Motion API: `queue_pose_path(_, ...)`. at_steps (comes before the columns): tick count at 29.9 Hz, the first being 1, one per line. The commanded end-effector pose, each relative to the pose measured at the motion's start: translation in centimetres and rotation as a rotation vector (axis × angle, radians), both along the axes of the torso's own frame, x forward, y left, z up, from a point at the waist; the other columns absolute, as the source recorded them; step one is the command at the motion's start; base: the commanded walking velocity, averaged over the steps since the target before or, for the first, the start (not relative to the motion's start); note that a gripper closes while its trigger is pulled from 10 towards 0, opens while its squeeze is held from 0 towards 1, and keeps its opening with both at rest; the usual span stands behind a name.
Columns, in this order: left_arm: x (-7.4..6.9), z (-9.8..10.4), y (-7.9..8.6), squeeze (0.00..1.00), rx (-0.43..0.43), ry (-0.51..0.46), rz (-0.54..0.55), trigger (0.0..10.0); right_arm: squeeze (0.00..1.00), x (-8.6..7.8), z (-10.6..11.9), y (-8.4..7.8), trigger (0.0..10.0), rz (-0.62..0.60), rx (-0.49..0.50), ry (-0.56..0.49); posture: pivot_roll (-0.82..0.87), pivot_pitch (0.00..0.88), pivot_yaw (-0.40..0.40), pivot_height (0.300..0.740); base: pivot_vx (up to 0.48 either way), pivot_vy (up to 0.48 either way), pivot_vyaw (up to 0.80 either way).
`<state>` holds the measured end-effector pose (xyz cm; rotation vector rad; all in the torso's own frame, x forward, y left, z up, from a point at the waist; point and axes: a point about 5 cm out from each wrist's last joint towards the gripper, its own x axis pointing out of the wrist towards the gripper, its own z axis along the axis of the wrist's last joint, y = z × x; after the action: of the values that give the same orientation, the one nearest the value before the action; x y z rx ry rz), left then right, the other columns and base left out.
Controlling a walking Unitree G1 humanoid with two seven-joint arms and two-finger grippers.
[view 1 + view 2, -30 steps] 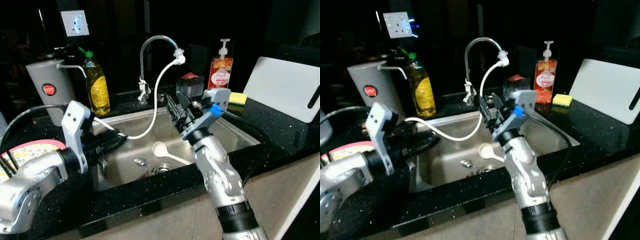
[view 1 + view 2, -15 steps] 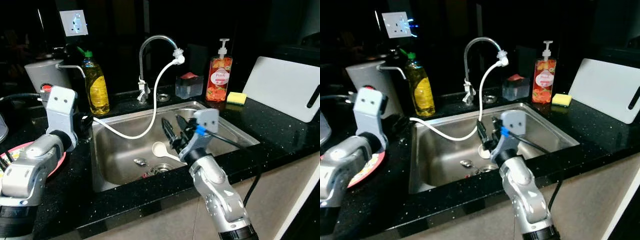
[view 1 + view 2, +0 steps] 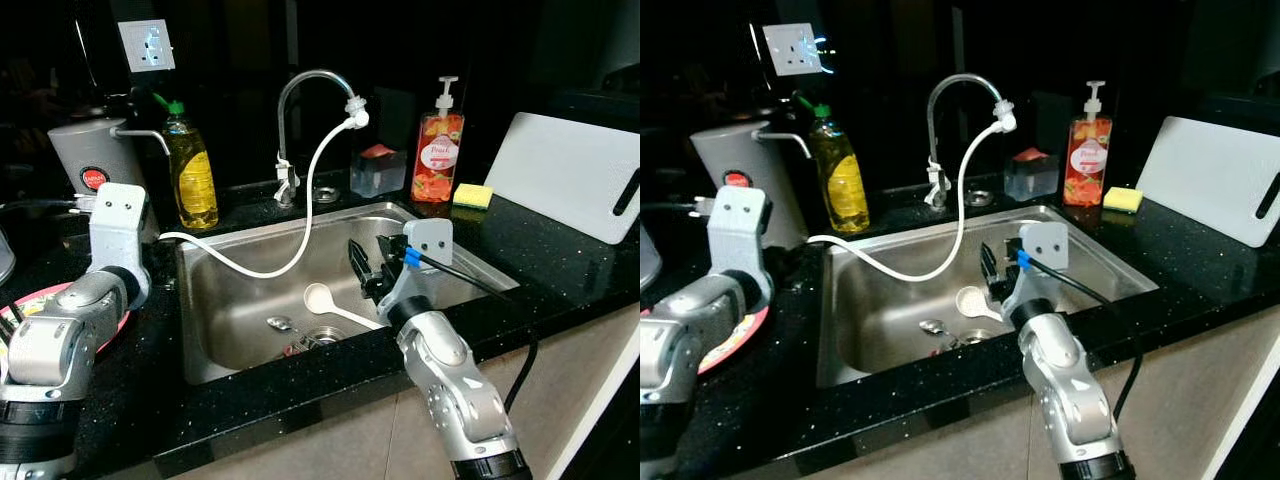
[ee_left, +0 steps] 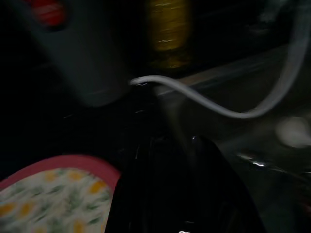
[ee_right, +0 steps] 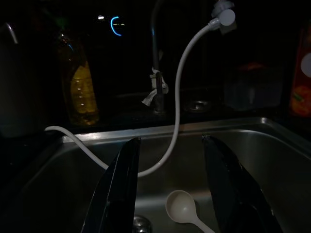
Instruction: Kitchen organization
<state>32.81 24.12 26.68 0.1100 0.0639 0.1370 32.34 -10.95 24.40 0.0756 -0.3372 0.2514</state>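
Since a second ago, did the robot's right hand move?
Yes. The right hand has dropped from up by the tap down to a spot over the sink, above the white spoon.

The right gripper (image 3: 992,272), fingers apart, hangs over the steel sink (image 3: 880,305) well above a white spoon (image 3: 970,301).

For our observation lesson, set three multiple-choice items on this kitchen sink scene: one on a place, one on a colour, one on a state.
1. Where does the white spoon lie?
A. in the sink
B. on the cutting board
C. on the plate

2. What colour is the sponge?
A. blue
B. yellow
C. black

3. How are the right gripper fingers?
A. shut on the spoon
B. shut on the hose
C. open, empty

Answers: 1 A, the spoon rests on the sink floor near the drain. 2 B, it is yellow, beside the soap dispenser. 3 C, the right wrist view shows a gap between them, above the spoon.
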Motion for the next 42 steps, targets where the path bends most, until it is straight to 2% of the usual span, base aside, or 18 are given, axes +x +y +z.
queue_pose_path(1,-0.1,-0.3,2.2,0.0,-0.021,0.017,0.173,10.0,0.0,-0.1,0.0,0.2,10.0,0.009,0.004,0.011,0.02,0.011,0.054,0.74,0.0,0.0,0.0)
queue_pose_path(2,-0.1,-0.3,2.2,0.0,-0.021,0.017,0.173,10.0,0.0,-0.1,0.0,0.2,10.0,0.009,0.004,0.011,0.02,0.011,0.054,0.74,0.0,0.0,0.0)
queue_pose_path(4,-0.5,-0.6,3.9,0.0,-0.043,0.04,0.289,10.0,0.0,-0.1,-0.1,0.5,10.0,0.018,0.004,0.015,0.02,0.01,0.049,0.74,0.0,0.0,0.0)
queue_pose_path(5,-0.5,-0.6,3.9,0.0,-0.043,0.04,0.289,10.0,0.0,-0.1,-0.1,0.5,10.0,0.018,0.004,0.015,0.02,0.01,0.049,0.74,0.0,0.0,0.0)
queue_pose_path(8,-0.9,-2.6,5.8,0.0,-0.129,0.151,0.395,10.0,0.0,0.0,-0.1,1.0,10.0,0.036,0.003,0.017,0.02,0.01,0.047,0.74,0.0,0.0,0.0)
queue_pose_path(10,-1.0,-3.0,6.0,0.0,-0.154,0.172,0.408,10.0,0.0,0.0,-0.1,1.0,10.0,0.038,0.003,0.017,0.02,0.01,0.047,0.74,0.0,0.0,0.0)
queue_pose_path(12,-1.1,-4.2,6.4,0.0,-0.245,0.224,0.427,10.0,0.0,0.0,0.0,1.0,10.0,0.038,0.002,0.018,0.02,0.01,0.046,0.74,0.0,0.0,0.0)
queue_pose_path(13,-1.1,-4.2,6.4,0.0,-0.245,0.224,0.427,10.0,0.0,0.0,0.0,1.0,10.0,0.038,0.002,0.018,0.02,0.01,0.046,0.74,0.0,0.0,0.0)
queue_pose_path(14,-1.1,-4.6,6.5,0.0,-0.29,0.248,0.43,10.0,0.0,0.0,-0.1,0.9,10.0,0.035,0.004,0.02,0.02,0.013,0.045,0.74,0.0,0.0,0.0)
queue_pose_path(16,-1.0,-5.1,6.6,0.0,-0.344,0.272,0.41,10.0,0.0,0.0,-0.2,0.7,10.0,0.03,0.004,0.027,0.02,0.013,0.045,0.74,0.0,0.0,0.0)
queue_pose_path(25,-0.7,-5.6,6.2,0.0,-0.45,0.305,0.349,10.0,0.0,0.0,-0.3,0.7,10.0,0.029,0.003,0.031,0.01,0.014,0.046,0.74,0.0,0.0,0.0)
queue_pose_path(26,-0.6,-6.0,5.7,0.0,-0.49,0.333,0.305,10.0,0.0,0.0,-0.3,0.7,10.0,0.03,0.003,0.03,0.01,0.013,0.047,0.74,0.0,0.0,0.0)
queue_pose_path(28,-0.5,-6.2,5.3,0.0,-0.515,0.352,0.276,10.0,0.0,0.0,-0.3,0.7,10.0,0.031,0.002,0.03,0.01,0.013,0.047,0.74,0.0,0.0,0.0)
queue_pose_path(32,-0.5,-6.6,4.5,0.0,-0.533,0.385,0.215,10.0,0.0,0.0,-0.3,0.7,10.0,0.031,0.0,0.03,0.01,0.011,0.046,0.74,0.0,0.0,0.0)
queue_pose_path(42,-0.3,-6.6,3.5,0.0,-0.547,0.414,0.142,10.0,0.0,0.0,-0.4,0.8,10.0,0.031,-0.001,0.029,0.01,0.004,0.049,0.74,0.0,0.0,0.0)
